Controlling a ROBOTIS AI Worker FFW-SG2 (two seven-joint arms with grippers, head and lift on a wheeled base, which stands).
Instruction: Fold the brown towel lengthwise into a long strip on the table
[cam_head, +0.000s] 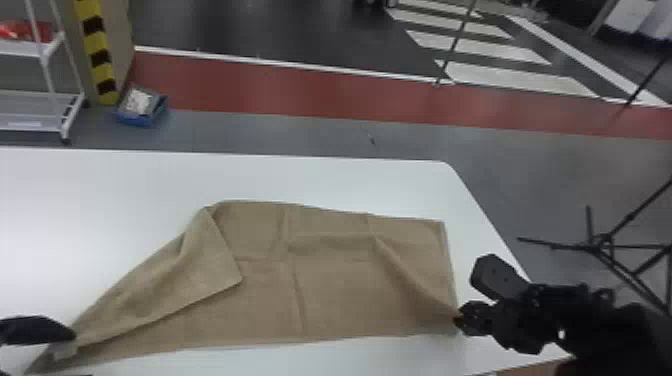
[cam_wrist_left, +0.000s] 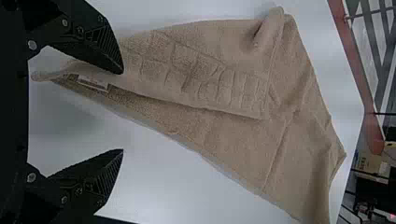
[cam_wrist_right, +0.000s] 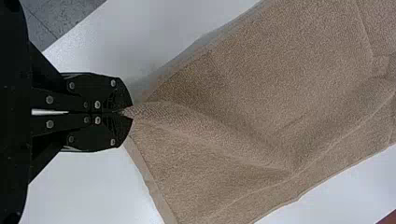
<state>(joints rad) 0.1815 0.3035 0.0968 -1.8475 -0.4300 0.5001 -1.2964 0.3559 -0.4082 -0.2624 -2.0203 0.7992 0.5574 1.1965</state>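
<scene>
Crosswise on a white desk (cam_head: 350, 182), the brown towel (cam_head: 330, 300) lay partly folded, its long axis running left to right, roughly along the desk's near edge. A flap (cam_head: 205, 282) doubled inward over its left portion, leaving that end tapered and uneven. Toward the desk's right end, the right tool (cam_wrist_right: 128, 112) clenched the towel's near corner, with the rest of the cloth stretching away to its left. Toward the desk's left, the left tool (cam_wrist_left: 123, 112) was released, its fingers apart beside the labeled near corner (cam_wrist_left: 93, 84), with most of the towel to its right. The left arm was the nearer to that loose end; the coming move likely called for it to pinch there, so both tools could carry the near side toward the desk's far edge. Beyond the desk's right side stood a tripod (cam_head: 605, 244).
</scene>
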